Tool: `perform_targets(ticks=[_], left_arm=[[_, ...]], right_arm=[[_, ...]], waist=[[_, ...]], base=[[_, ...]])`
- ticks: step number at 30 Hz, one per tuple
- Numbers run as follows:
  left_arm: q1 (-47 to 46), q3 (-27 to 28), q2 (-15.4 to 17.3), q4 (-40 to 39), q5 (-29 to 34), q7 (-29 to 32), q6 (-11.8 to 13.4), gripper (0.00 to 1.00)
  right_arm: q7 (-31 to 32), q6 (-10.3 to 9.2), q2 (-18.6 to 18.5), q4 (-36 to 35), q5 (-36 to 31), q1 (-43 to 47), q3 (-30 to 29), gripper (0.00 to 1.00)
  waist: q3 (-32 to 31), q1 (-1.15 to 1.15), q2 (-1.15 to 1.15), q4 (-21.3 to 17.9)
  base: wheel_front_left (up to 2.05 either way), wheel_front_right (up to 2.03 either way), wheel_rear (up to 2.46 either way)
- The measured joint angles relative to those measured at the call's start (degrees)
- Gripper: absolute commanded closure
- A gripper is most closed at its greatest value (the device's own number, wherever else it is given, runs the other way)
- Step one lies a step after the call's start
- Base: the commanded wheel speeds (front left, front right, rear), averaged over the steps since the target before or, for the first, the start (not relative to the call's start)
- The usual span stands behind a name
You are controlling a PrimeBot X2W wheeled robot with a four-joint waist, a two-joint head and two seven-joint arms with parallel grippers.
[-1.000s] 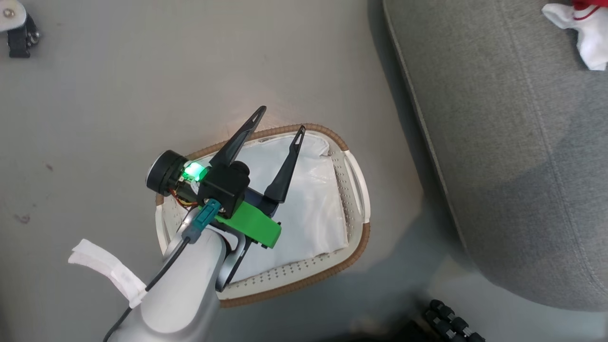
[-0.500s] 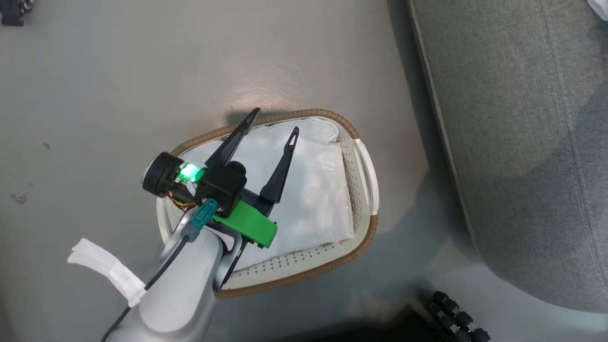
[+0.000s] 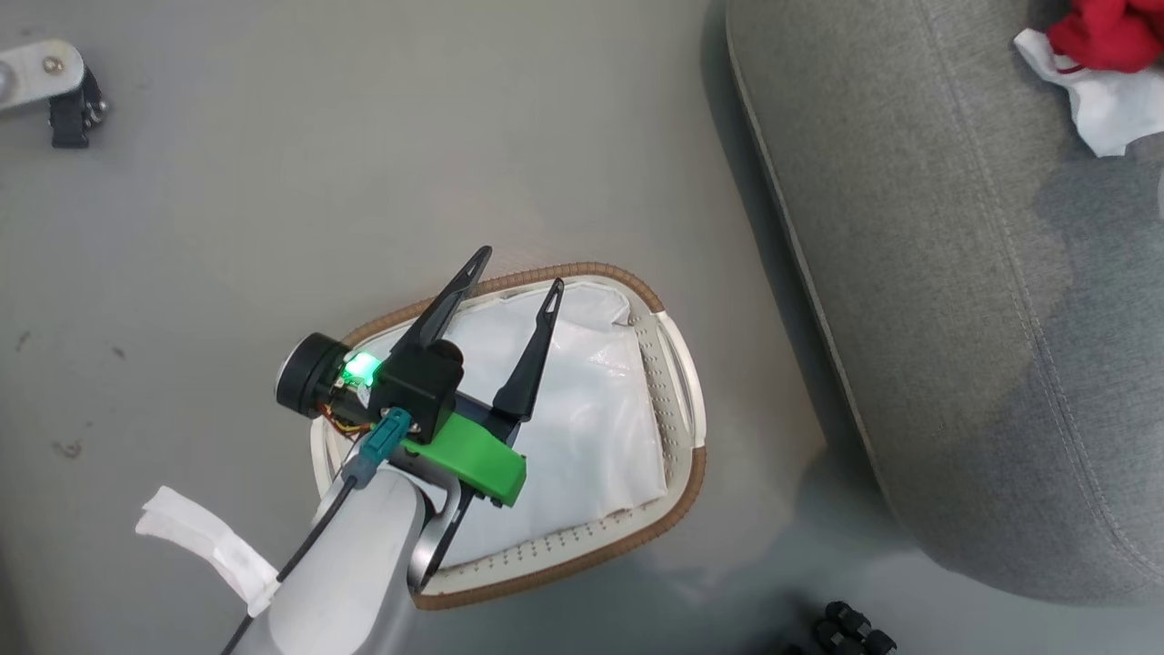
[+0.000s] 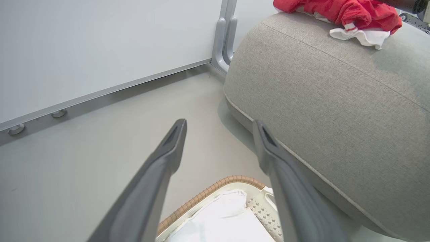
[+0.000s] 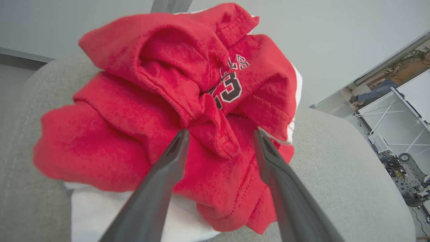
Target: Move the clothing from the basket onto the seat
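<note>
The left gripper (image 3: 518,267) hangs over the basket (image 3: 662,391), near its far end, and its two dark fingers (image 3: 527,364) stand wide apart with nothing between them. On the wrist behind them there is a green plastic part (image 3: 473,459) and a small green light (image 3: 362,367) is shining. A piece of white tape (image 3: 205,546) sticks out from the pale forearm.

The basket stands on the grey floor (image 3: 273,182), just beside the rounded corner of the seat (image 3: 955,318) but not touching it. Inside the basket I see the white liner (image 3: 591,418), a little wrinkled, and no red cloth on it.

The clothing (image 3: 1100,36) lies on top of the seat, well apart from the basket, at the far right of the head view. From the left wrist view, past the left gripper (image 4: 219,122), it is a red heap (image 4: 339,10) with a white edge, on the upper surface of the seat (image 4: 336,101).

The right gripper (image 5: 220,132) is directly at this heap. Its fingers (image 5: 161,181) are apart, and a fold of the red clothing (image 5: 151,101) rises between the two tips; they do not press it together. Whether the tips touch the cloth, I cannot tell. Dark and white lettering shows on one fold, and white cloth comes out under the red, on the seat (image 5: 336,168).
</note>
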Motion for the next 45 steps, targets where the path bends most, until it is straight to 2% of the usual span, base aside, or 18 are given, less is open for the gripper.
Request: perform_targets(ticks=[7,17,22,26,30,35,39,45], left_arm=[[3.4,2.4,-1.2,0.1,-1.3,0.0,0.0,0.00],[9.8,8.5,-2.4,-0.5,-3.2,0.0,0.9,0.00],[13.4,11.9,-3.0,-1.1,-3.8,0.0,1.7,0.00],[15.9,14.2,-3.2,-1.4,-3.9,0.0,2.6,0.00],[18.5,16.7,-3.3,-1.6,-4.1,0.0,3.5,0.00],[21.8,19.8,-3.3,-1.9,-4.6,0.0,3.8,0.00],[24.6,22.0,-3.3,-2.3,-5.6,0.0,4.0,0.00],[27.1,23.0,-3.4,-2.3,-6.6,0.0,4.3,0.00]], right_arm=[[0.0,0.00,-0.2,-0.8,1.4,6.0,2.1,0.00],[0.0,-0.01,1.7,-4.6,5.0,10.0,9.9,0.00],[0.0,0.00,4.8,-7.2,7.3,12.9,12.6,0.00],[0.0,-0.01,7.4,-9.4,9.4,16.0,12.4,0.00],[-0.1,0.00,11.2,-11.2,11.0,21.0,12.3,0.00],[-0.1,0.00,14.3,-13.9,13.0,27.1,13.6,0.00],[-0.1,-0.01,15.0,-16.1,14.9,32.3,14.9,0.00],[-0.1,-0.01,15.1,-18.0,21.5,38.3,17.4,0.00]], waist=[[-6.7,0.00,0.00,0.3],[-17.7,0.00,0.00,1.9],[-22.7,0.00,0.00,3.5],[-26.1,-0.01,0.00,5.3],[-28.4,0.00,0.00,7.9],[-30.9,-0.01,0.00,10.5],[-32.7,0.00,0.00,12.1],[-34.9,-0.01,0.00,13.3]], base=[[0.00,0.00,0.00],[0.00,0.00,0.00],[0.00,0.00,0.00],[0.00,0.00,0.00],[0.00,0.00,0.00],[0.00,0.00,0.00],[0.00,0.00,0.00],[0.00,0.00,0.00]])
